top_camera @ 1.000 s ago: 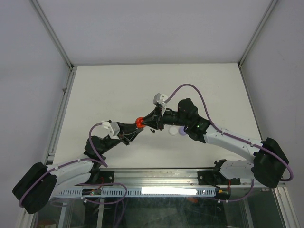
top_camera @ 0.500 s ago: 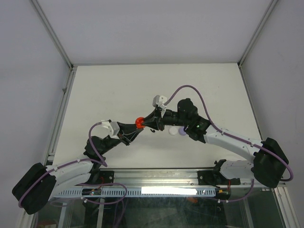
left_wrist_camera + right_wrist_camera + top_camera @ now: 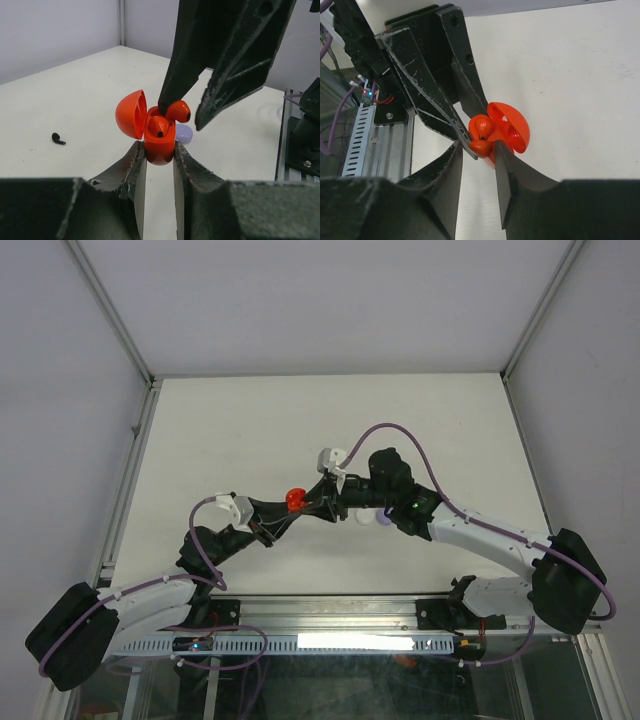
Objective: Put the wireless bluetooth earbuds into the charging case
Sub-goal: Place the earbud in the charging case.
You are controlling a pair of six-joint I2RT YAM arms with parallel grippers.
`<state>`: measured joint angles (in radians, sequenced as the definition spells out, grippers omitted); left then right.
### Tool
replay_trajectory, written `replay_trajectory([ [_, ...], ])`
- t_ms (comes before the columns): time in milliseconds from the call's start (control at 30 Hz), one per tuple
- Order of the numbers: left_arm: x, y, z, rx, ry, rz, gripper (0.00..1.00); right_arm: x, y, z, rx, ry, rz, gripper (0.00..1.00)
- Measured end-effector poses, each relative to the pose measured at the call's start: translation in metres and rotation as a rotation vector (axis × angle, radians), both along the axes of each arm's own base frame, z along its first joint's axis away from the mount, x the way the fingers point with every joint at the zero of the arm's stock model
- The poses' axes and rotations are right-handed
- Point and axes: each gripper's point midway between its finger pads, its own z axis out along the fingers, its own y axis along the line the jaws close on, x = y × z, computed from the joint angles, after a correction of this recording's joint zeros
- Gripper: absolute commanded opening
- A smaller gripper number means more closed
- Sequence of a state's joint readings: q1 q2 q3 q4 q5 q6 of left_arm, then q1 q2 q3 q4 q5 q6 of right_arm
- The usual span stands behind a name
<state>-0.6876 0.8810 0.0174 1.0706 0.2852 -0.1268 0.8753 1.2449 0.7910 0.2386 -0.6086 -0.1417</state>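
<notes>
Overhead: both arms meet at the red charging case; detail too small to read.

Left wrist cam: left gripper pinches the open case. 1 red earbud sits inside. 2nd earbud rests above it, against 1 finger of the right gripper, jaws slightly parted.

Right wrist cam: empty slot hidden. Best to ease the bud straight down, stem 1st.

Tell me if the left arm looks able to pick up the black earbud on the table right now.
Probably not yet: the left fingers are shut on the open red case, leaving no free grip. The black earbud itself lies uncovered on the table, off to one side.
</notes>
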Motion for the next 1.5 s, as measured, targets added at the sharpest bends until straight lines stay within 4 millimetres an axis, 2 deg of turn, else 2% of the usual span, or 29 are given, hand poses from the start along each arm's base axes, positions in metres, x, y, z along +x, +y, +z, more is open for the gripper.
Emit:
replay_trajectory([
  [333, 0.003, 0.002, -0.001, -0.001, 0.007, 0.018, 0.0, -0.005, -0.003, 0.0, -0.02, -0.001, 0.009, 0.55],
  [500, 0.007, 0.005, 0.004, -0.018, -0.002, 0.045, 0.0, -0.003, -0.014, 0.018, 0.001, -0.006, -0.057, 0.74],
  [667, 0.007, 0.005, 0.006, -0.024, -0.007, 0.051, 0.0, 0.001, -0.023, 0.044, 0.067, -0.013, -0.135, 0.82],
  [833, 0.008, 0.006, 0.006, -0.022, -0.01, 0.052, 0.0, 0.012, -0.019, 0.041, 0.074, 0.037, -0.203, 0.88],
  [1067, 0.008, 0.006, 0.006, -0.023, -0.009, 0.056, 0.0, 0.022, -0.008, 0.014, 0.022, 0.103, -0.277, 0.9],
  [1500, 0.009, 0.007, 0.005, -0.022, -0.007, 0.064, 0.0, 0.045, -0.017, 0.007, -0.004, 0.075, -0.421, 0.9],
])
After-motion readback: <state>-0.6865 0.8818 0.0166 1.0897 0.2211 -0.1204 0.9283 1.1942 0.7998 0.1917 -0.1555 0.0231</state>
